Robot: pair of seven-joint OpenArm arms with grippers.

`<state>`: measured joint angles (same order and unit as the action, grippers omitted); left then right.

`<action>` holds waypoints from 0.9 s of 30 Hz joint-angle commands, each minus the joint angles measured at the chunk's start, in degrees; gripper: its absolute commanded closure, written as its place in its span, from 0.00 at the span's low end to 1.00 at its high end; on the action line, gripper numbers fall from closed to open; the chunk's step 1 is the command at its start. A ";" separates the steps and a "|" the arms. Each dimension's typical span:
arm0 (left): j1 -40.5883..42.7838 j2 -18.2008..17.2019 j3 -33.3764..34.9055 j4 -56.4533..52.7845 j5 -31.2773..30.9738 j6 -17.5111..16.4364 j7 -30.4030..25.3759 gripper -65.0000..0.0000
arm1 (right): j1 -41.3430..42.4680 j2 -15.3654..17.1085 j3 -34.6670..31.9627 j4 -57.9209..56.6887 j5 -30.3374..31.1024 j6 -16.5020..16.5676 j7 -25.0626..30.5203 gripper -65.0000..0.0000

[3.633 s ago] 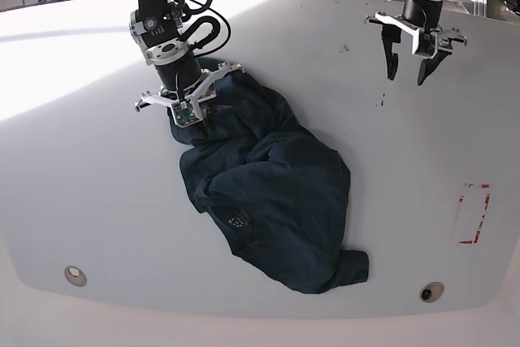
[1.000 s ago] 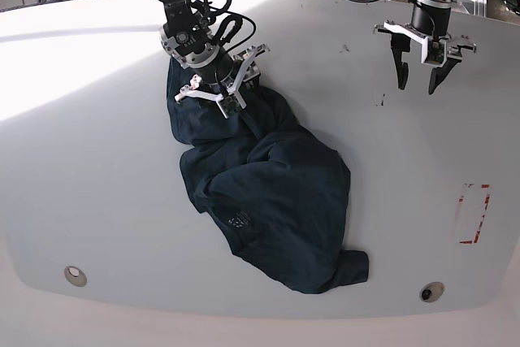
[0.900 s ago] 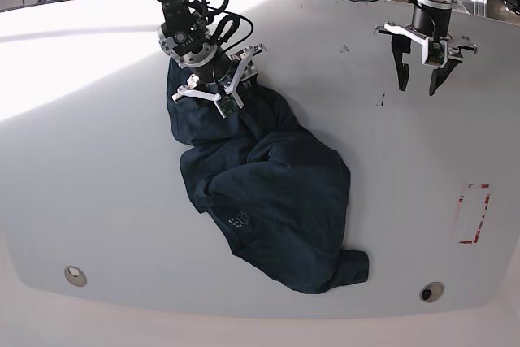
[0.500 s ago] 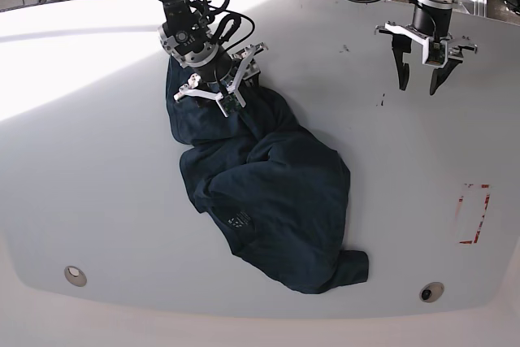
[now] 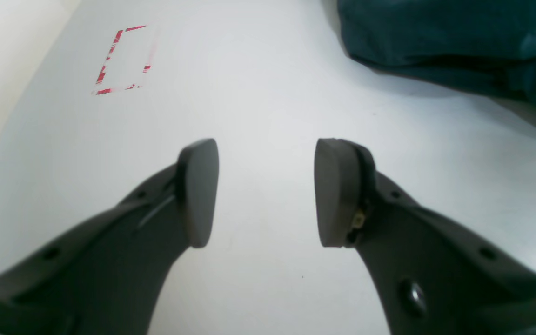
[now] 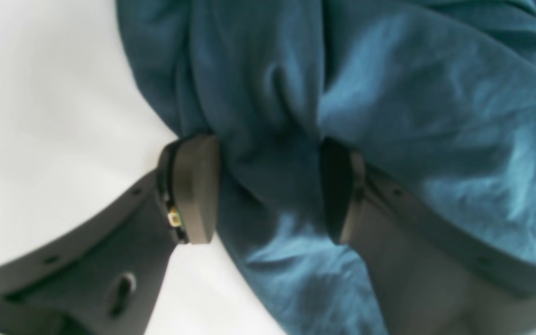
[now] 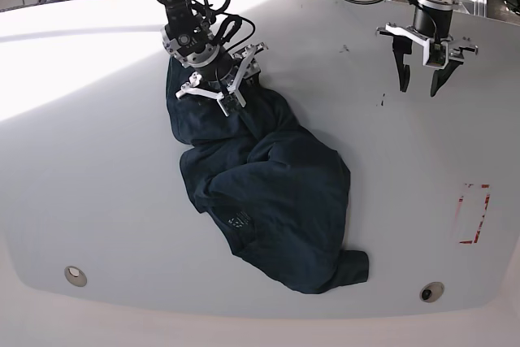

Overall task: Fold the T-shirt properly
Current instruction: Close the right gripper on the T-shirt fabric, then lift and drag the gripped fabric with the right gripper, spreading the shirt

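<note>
The T-shirt (image 7: 276,193) is a dark navy heap, crumpled and lying slantwise across the middle of the white table (image 7: 97,160). Its pale neck label (image 7: 238,219) faces up near the front. My right gripper (image 7: 221,97) hangs over the shirt's far end. In the right wrist view its fingers (image 6: 193,186) stand apart, open, straddling a raised fold of the T-shirt (image 6: 412,93). My left gripper (image 7: 418,87) hangs open above bare table at the far right, apart from the cloth. In the left wrist view the left gripper (image 5: 265,190) holds nothing, and an edge of the T-shirt (image 5: 435,28) shows at the top right.
A red rectangle mark (image 7: 473,213) sits on the table near the right edge, also seen as the red mark (image 5: 121,60) in the left wrist view. Two round holes (image 7: 75,275) (image 7: 431,291) lie near the front edge. Cables and stands crowd the back.
Over the last few seconds my right gripper has moved toward the back and right, and has come down lower. In the last second both arms have barely moved.
</note>
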<state>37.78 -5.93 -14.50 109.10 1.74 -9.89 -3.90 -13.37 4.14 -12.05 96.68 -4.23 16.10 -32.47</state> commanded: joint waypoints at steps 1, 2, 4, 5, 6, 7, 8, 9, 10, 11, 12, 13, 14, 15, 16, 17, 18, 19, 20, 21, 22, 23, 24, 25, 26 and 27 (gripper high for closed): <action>0.34 -0.20 -0.04 0.72 0.11 0.08 -1.56 0.53 | 2.07 0.28 0.00 -1.25 0.16 -0.01 1.16 0.48; 0.32 -0.21 -0.04 0.72 0.10 0.07 -1.57 0.53 | 2.19 0.27 0.02 -1.50 0.17 0.02 1.23 0.49; 0.26 -0.20 -0.04 0.68 0.06 0.05 -1.50 0.53 | 2.34 0.28 0.08 -2.08 0.20 0.03 1.44 0.49; 0.23 -0.19 -0.04 0.65 0.02 0.04 -1.42 0.53 | 2.38 0.30 0.12 -2.41 0.22 0.01 1.58 0.50; 0.19 -0.20 -0.06 0.62 0.00 0.02 -1.39 0.53 | 2.39 0.30 0.18 -2.61 0.22 0.01 1.66 0.51; 0.15 -0.22 -0.09 0.60 -0.02 0.00 -1.37 0.53 | 2.40 0.31 0.24 -2.81 0.23 0.01 1.73 0.52; 0.09 -0.18 -0.15 0.64 0.01 -0.03 -1.42 0.53 | 2.24 0.34 0.32 -3.68 0.29 0.15 1.96 0.59; 0.02 -0.15 -0.22 0.67 0.04 -0.06 -1.48 0.53 | 2.07 0.37 0.39 -4.55 0.36 0.29 2.18 0.65; 0.01 -0.14 -0.23 0.65 0.03 -0.04 -1.49 0.53 | 2.08 0.38 0.41 -4.82 0.39 0.33 2.32 0.69; 0.00 -0.13 -0.24 0.63 0.03 -0.03 -1.50 0.53 | 2.09 0.39 0.42 -5.09 0.42 0.36 2.46 0.73; 0.00 -0.15 -0.24 0.60 0.06 -0.02 -1.46 0.53 | 2.12 0.39 0.46 -5.32 0.44 0.35 2.53 0.78; -0.01 -0.16 -0.24 0.57 0.09 -0.02 -1.41 0.53 | 2.16 0.40 0.50 -5.55 0.46 0.33 2.59 0.82; -0.03 -0.17 -0.23 0.53 0.10 -0.05 -1.50 0.53 | 2.26 0.46 0.57 -5.85 0.50 0.39 2.73 0.87; -0.04 -0.18 -0.21 0.49 0.10 -0.09 -1.58 0.53 | 2.36 0.53 0.65 -6.16 0.53 0.45 2.87 0.93; -0.09 -0.17 -0.24 0.43 0.11 -0.09 -1.57 0.53 | 2.40 0.57 0.67 -6.43 0.56 0.48 2.99 0.96; -0.13 -0.17 -0.26 0.37 0.12 -0.09 -1.55 0.53 | 2.45 0.62 0.68 -6.70 0.58 0.51 3.12 0.99; -0.15 -0.16 -0.24 0.36 0.12 -0.11 -1.63 0.53 | 2.47 0.70 0.67 -6.88 0.60 0.52 3.23 1.00; -0.16 -0.16 -0.23 0.36 0.12 -0.12 -1.71 0.53 | 2.49 0.78 0.66 -7.06 0.63 0.53 3.35 1.00; -0.33 -0.13 -0.20 0.39 0.11 -0.14 -1.76 0.53 | 2.75 0.79 0.80 -6.97 0.58 0.55 3.22 1.00; -0.50 -0.11 -0.18 0.42 0.10 -0.17 -1.82 0.53 | 3.01 0.81 0.93 -6.89 0.53 0.57 3.09 1.00; -0.48 -0.12 -0.25 0.37 0.07 -0.14 -1.79 0.53 | 2.99 0.82 0.92 -6.92 0.46 0.54 3.15 1.00; -0.46 -0.14 -0.32 0.31 0.04 -0.12 -1.77 0.53 | 2.97 0.83 0.91 -6.94 0.39 0.52 3.20 1.00; -0.47 -0.10 -0.30 0.31 0.04 -0.12 -1.78 0.53 | 2.92 0.84 0.89 -6.71 0.41 0.53 3.20 1.00; -0.49 -0.06 -0.29 0.31 0.05 -0.13 -1.80 0.53 | 2.86 0.84 0.87 -6.47 0.43 0.54 3.19 1.00; -0.54 -0.05 -0.30 0.24 0.05 -0.11 -1.79 0.53 | 2.82 0.86 0.87 -6.16 0.40 0.53 3.21 1.00; -0.60 -0.05 -0.31 0.16 0.04 -0.09 -1.79 0.53 | 2.77 0.88 0.88 -5.85 0.37 0.52 3.23 1.00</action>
<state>36.95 -5.87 -14.52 108.57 1.91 -10.13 -4.03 -10.39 4.49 -11.33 90.00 -2.52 16.99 -26.13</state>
